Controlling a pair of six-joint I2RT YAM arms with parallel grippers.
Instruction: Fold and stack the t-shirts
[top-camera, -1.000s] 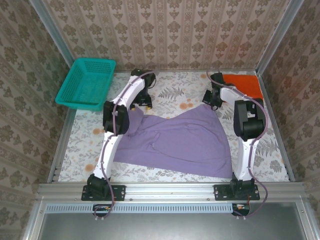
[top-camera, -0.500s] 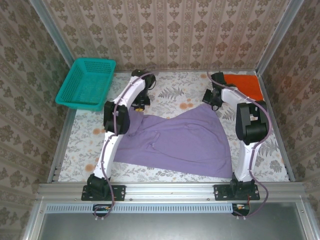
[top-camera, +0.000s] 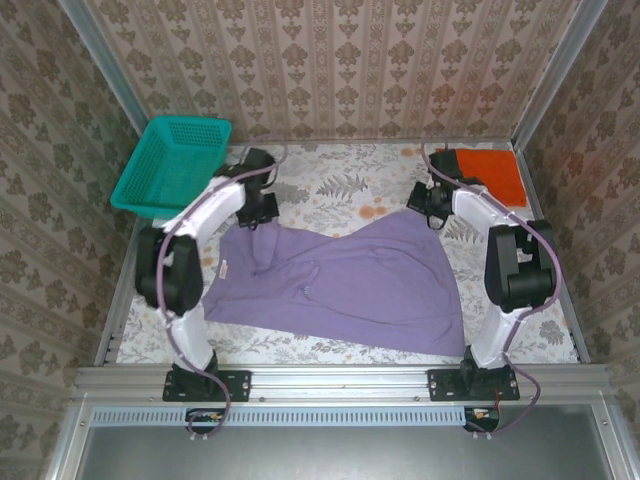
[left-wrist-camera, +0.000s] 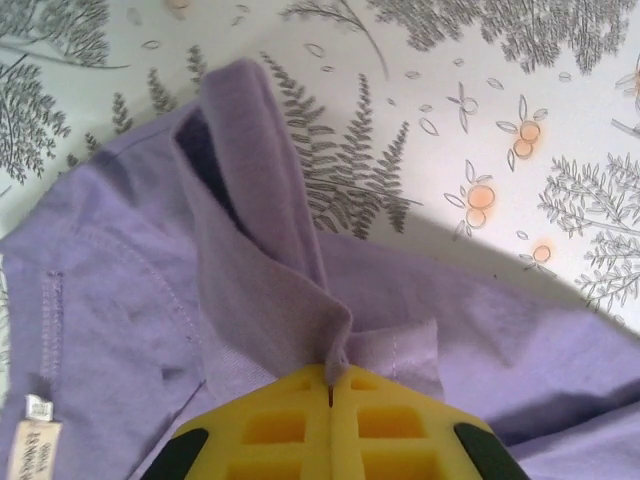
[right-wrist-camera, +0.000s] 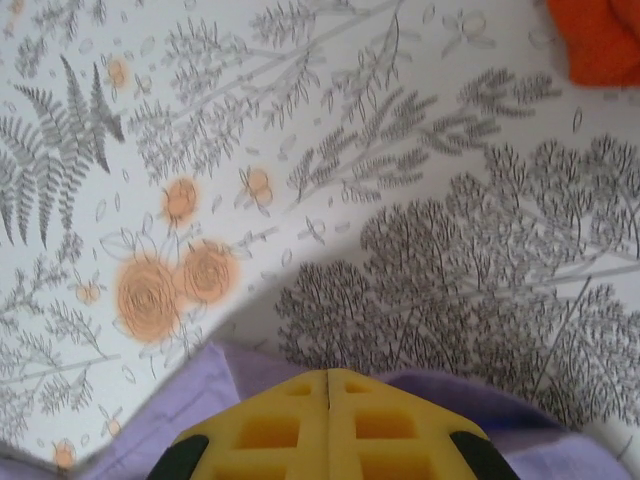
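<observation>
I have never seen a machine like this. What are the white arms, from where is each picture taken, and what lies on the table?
These are two robot arms bolted at the near edge of a table. The wide picture comes from a fixed camera above and behind them. The two close pictures come from cameras on the wrists, so the yellow fingers are each arm's own claw. On the flowered table lies a lavender t-shirt, spread out and wrinkled. A folded orange t-shirt sits at the far right corner, a teal basket at the far left. The left claw is shut, pinching a fold of the lavender t-shirt. The right claw is shut at the shirt's far right corner and appears to grip it.
</observation>
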